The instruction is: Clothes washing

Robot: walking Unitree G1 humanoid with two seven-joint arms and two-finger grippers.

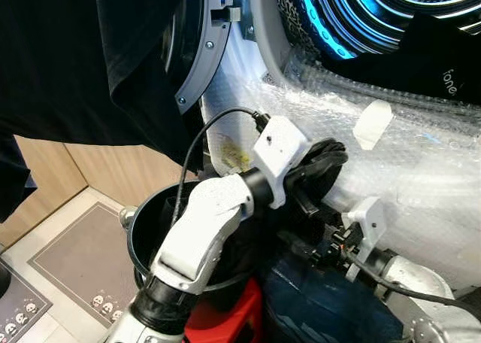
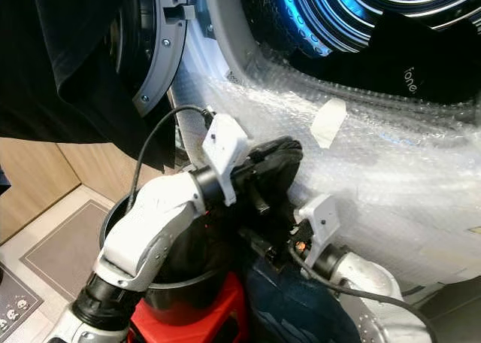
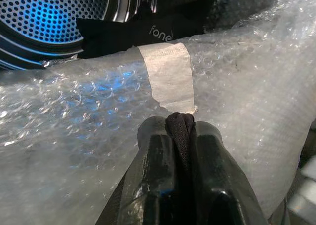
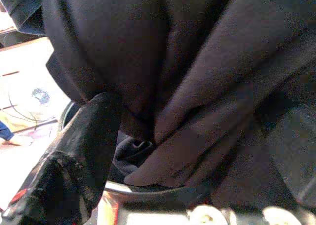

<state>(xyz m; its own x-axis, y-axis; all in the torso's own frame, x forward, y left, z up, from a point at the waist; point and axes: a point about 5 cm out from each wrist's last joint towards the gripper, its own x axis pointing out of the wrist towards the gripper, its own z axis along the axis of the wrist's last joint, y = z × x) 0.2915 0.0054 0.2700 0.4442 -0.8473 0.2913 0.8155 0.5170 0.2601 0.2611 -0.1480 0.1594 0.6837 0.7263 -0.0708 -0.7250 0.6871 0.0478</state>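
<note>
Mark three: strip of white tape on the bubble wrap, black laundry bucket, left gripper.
Strip of white tape (image 3: 170,74): left wrist view, middle of the strip.
Black laundry bucket (image 1: 143,223): left eye view, inner wall beneath the left rim.
Left gripper (image 3: 180,129): left wrist view, fingertips pinching black cloth.

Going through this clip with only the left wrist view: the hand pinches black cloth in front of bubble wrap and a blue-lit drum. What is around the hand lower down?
Observer: In the head views, the left hand holds the black cloth just up and to the right of a dark bucket.
Operator: What does the bucket stand on?
Observer: A red stool.
Operator: And the right hand?
Observer: The right hand is lower, beside the bucket, close against dark fabric.
</note>
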